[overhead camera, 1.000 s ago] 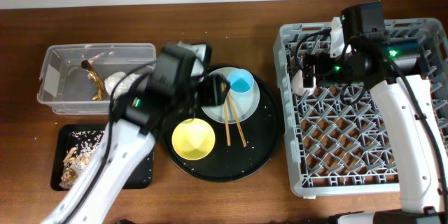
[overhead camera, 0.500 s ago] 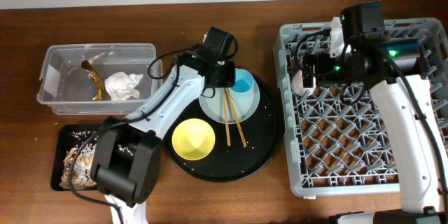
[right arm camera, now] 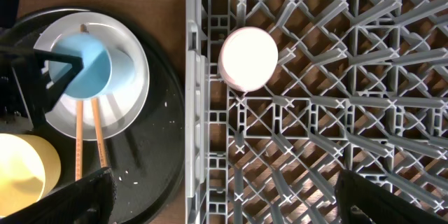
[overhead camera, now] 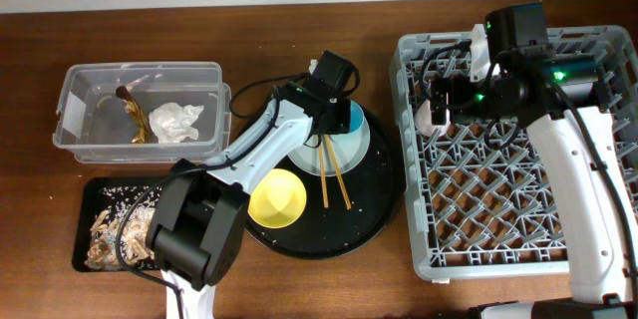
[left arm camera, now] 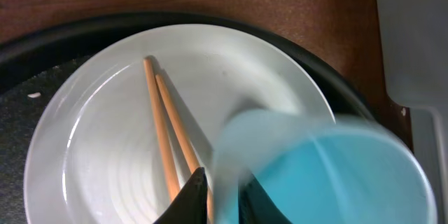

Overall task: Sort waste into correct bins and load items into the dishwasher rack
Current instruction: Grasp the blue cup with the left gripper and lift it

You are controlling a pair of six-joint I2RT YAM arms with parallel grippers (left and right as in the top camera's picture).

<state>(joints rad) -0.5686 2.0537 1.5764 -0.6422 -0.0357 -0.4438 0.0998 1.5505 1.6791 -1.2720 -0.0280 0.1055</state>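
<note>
On the pale plate (overhead camera: pixel 356 150) (left arm camera: pixel 98 161), my left gripper (overhead camera: pixel 336 112) (left arm camera: pixel 224 197) is shut on the near wall of the blue cup (overhead camera: pixel 348 118) (left arm camera: pixel 336 175) (right arm camera: pixel 87 66), one finger inside and one outside. The chopsticks (overhead camera: pixel 330 174) (left arm camera: pixel 164 133) lie across the plate beside the cup. A yellow bowl (overhead camera: pixel 276 199) sits on the same round black tray (overhead camera: pixel 377 199). My right gripper (overhead camera: pixel 440 100) (right arm camera: pixel 227 196) hangs open above the left edge of the grey rack (overhead camera: pixel 498 219) (right arm camera: pixel 315 133). A pale pink cup (right arm camera: pixel 248 57) stands upside down in the rack.
The clear tub (overhead camera: pixel 72 110) at the far left holds the white tissue (overhead camera: pixel 177 122) and the gold-brown wrapper (overhead camera: pixel 135 117). Below it, the shallow black tray (overhead camera: pixel 93 191) holds beige food scraps (overhead camera: pixel 110 224). The rack's wall rises just right of the round tray.
My left arm came down from above the plate to the blue cup, and its jaws closed on the blue cup's wall. The right arm has not moved.
</note>
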